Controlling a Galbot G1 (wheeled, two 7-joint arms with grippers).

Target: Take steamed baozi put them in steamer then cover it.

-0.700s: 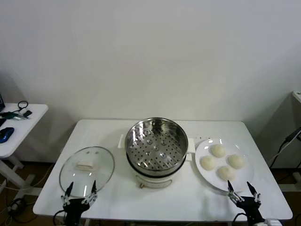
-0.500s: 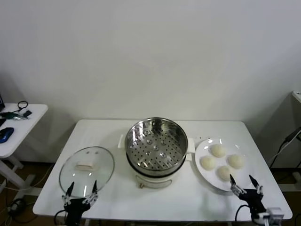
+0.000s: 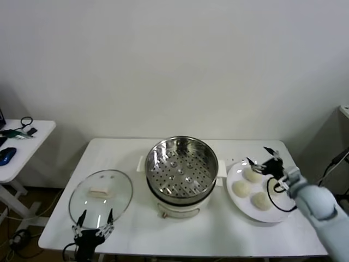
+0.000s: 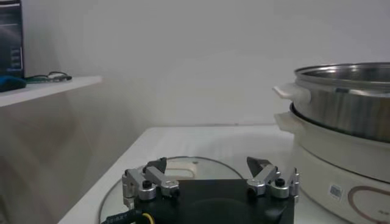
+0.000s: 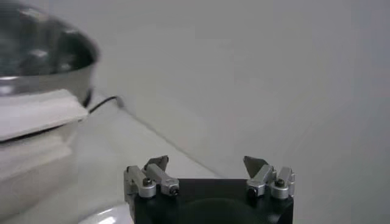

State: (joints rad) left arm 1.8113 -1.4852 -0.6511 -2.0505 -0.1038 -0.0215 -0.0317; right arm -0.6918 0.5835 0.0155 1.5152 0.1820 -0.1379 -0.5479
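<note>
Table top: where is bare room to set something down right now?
Bare table along the near edge, between cover and plate, in front of the steamer. The far-left corner is free too. Crowded at the plate: buns and right end effector.

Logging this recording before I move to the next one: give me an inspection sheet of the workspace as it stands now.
Surface: white table, steamer in the middle.
Job's things: steamer uncovered, no buns inside; lid flat on the table to its left; plate to its right with three buns showing, a fourth possibly hidden behind the right gripper.
Clutter: nothing seen on the main table.
Grippers: right gripper open, above the plate's far side; left gripper open, parked at the table's near edge by the lid.
Cables: black cable along the right arm; another at far right.
Surroundings: plain white wall; side table at left with small items.
</note>
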